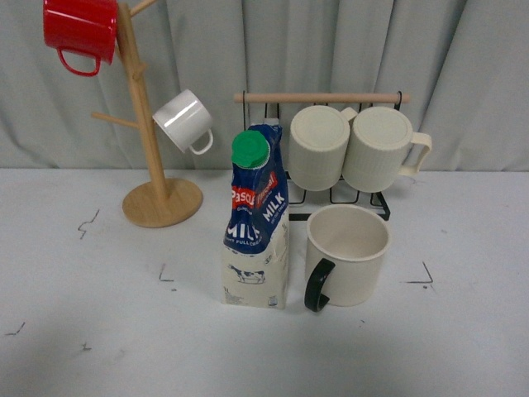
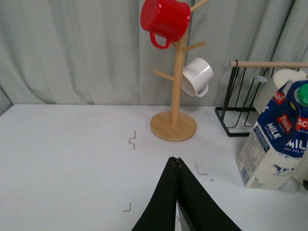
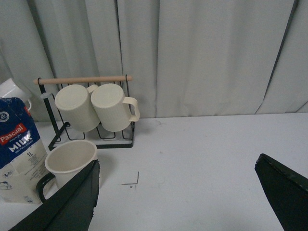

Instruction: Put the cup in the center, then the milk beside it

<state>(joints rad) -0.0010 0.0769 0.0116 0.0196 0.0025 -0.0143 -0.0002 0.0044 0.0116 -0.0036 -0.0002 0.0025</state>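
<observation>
The cup (image 1: 347, 255), a wide cream mug with a black handle, stands upright on the white table with its handle toward the front. The milk (image 1: 257, 222), a blue and cream carton with a green cap, stands upright just left of it, a small gap apart. Neither arm shows in the front view. My left gripper (image 2: 177, 160) is shut and empty, well above the table left of the milk (image 2: 279, 139). My right gripper (image 3: 177, 182) is open and empty, to the right of the cup (image 3: 69, 161) and the milk (image 3: 19, 154).
A wooden mug tree (image 1: 153, 165) at the back left holds a red mug (image 1: 80, 33) and a small white mug (image 1: 185, 121). A black wire rack (image 1: 331, 194) with a wooden bar holds two ribbed cream mugs (image 1: 351, 149) behind the cup. Black corner marks (image 1: 421, 277) sit on the table.
</observation>
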